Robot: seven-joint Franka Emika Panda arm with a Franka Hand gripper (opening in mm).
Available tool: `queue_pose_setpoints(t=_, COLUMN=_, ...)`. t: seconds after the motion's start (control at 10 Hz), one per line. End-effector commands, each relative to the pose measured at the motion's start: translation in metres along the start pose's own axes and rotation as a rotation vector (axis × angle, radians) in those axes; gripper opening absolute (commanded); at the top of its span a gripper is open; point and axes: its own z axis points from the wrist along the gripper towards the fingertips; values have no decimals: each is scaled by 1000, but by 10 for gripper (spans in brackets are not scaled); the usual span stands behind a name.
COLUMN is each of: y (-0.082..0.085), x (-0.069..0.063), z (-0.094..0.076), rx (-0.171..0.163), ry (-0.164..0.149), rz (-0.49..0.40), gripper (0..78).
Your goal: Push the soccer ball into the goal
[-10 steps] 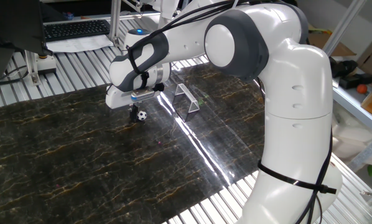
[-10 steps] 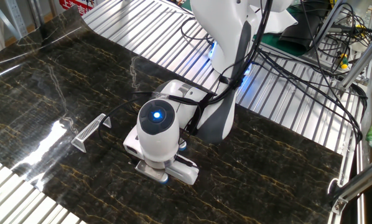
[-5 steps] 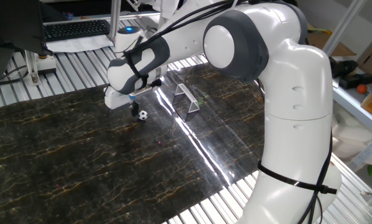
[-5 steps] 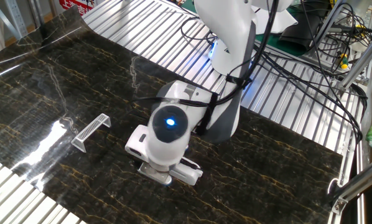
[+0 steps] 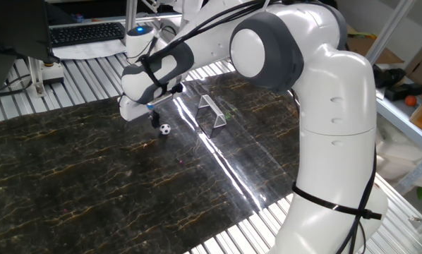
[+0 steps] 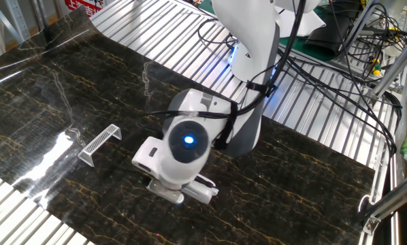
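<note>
The soccer ball (image 5: 166,129), tiny and white with black patches, lies on the dark marbled mat left of the goal (image 5: 212,112), a small silver-grey metal frame. My gripper (image 5: 154,121) hangs just left of the ball with its fingertips close to the mat; its fingers look close together with nothing between them. In the other fixed view the gripper head (image 6: 178,163) hides the ball, and the goal (image 6: 99,143) lies to its left.
The dark mat (image 5: 91,183) covers a ribbed metal table (image 5: 91,70). A keyboard (image 5: 87,32) sits at the back left. Cables (image 6: 326,47) and a frame post (image 6: 387,197) stand behind the arm.
The ball has rolled slightly right toward the goal. The gripper head has tilted and shifted a little, its tips staying just left of the ball.
</note>
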Motion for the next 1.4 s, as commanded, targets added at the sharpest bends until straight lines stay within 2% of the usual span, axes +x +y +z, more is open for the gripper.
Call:
queue_pose_setpoints(t=0.1, y=9, x=7, z=5, rx=-283, ry=22, rz=65, gripper=0)
queue_pose_setpoints(t=0.5, y=6, x=11, z=12, rx=-279, ry=20, rz=65, gripper=0)
queue_pose_setpoints(t=0.7, y=-3, x=11, z=19, rx=-270, ry=10, rz=42, gripper=0)
queue_pose_setpoints(t=1.0, y=-8, x=9, z=19, rx=-232, ry=-2, rz=30, gripper=0)
queue_pose_setpoints(t=1.2, y=-13, x=7, z=10, rx=-42, ry=-21, rz=-36, gripper=0)
queue_pose_setpoints(t=1.3, y=-18, x=4, z=5, rx=42, ry=-32, rz=-75, gripper=0)
queue_pose_setpoints(t=1.4, y=-35, x=-2, z=-11, rx=294, ry=-86, rz=-108, gripper=0)
